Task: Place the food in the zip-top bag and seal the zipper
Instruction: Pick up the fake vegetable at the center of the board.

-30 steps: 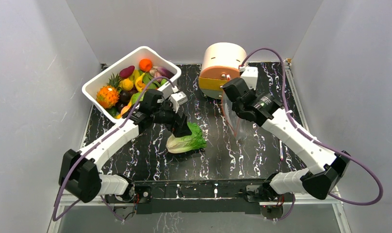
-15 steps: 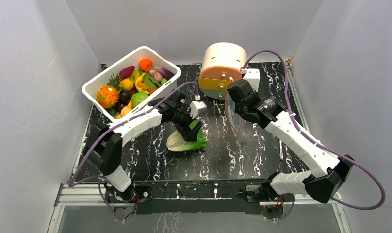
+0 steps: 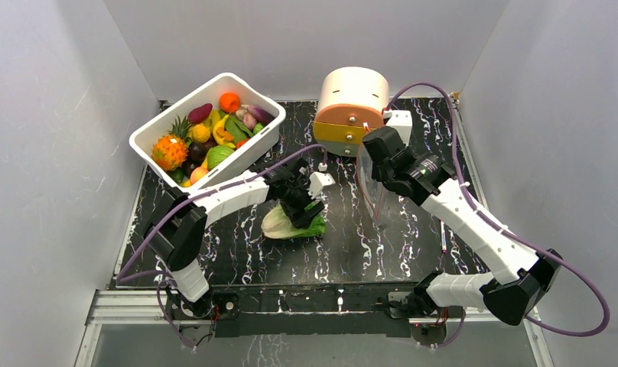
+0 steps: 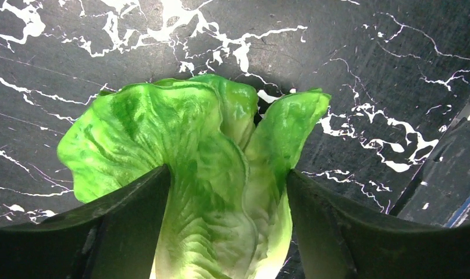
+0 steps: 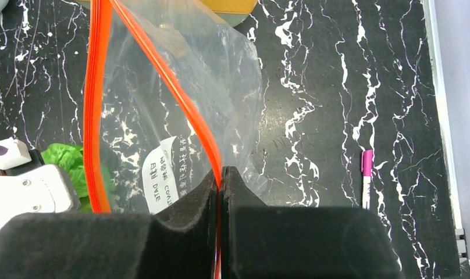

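Bright, even, diffuse light in all three views; mid-distance is sharp and close parts go soft.

From above, the pale grey walls are evenly lit, and the arms cast only faint, soft-edged shadows on the glossy black white-veined table top. In the left wrist view the leafy green-and-white plastic lettuce is crisp and saturated, with its pale base nearly washed out. The dark fingers of the left gripper are underexposed and blurred along the bottom edge. In the right wrist view the crinkly clear zip-top bag carries a milky sheen. The black fingers of the right gripper read as soft, featureless masses.
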Available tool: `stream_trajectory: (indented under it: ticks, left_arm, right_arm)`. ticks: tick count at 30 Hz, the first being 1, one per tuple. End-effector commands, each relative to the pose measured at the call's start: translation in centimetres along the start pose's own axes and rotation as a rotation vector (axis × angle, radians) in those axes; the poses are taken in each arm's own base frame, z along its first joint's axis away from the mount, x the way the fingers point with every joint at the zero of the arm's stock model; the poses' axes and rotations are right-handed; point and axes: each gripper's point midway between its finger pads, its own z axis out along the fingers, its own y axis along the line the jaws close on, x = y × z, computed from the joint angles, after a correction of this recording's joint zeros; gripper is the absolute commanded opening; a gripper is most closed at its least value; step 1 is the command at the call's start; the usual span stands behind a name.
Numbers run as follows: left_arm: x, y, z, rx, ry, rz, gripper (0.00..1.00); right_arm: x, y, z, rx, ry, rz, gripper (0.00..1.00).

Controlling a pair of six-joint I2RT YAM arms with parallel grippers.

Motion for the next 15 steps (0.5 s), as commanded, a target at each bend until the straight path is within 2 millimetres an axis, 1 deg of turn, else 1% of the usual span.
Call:
stream_trajectory:
  ticks: [1,3,5,10,15]
  left_arm:
    - [0.7,-0.5,-1.6,-0.024,0.017,-0.001,0.65]
    - [0.1,-0.7,-2.3,-0.032,-0.009,-0.021,0.55]
    - [-0.4,-0.7,-3.1,-0.052,-0.046,-0.041,0.48]
    - [-1.1,-0.5,-5.0,-0.115,-0.121,-0.066,0.42]
    - [-2.8,-0.8,-7.2,-0.153,-0.258,-0.08,0.29]
  right_arm:
    - [-1.1,0.8,0.0,-0.045,-0.044,0.045,0.0]
    - [-0.6,1.3,0.2,-0.068,-0.032,0.052,0.0]
    - [-0.2,1.7,0.2,-0.092,-0.025,0.063,0.0]
    - [0.3,2.4,0.3,-0.128,-0.007,0.084,0.0]
    - [1.0,3.7,0.4,-0.186,0.026,0.096,0.0]
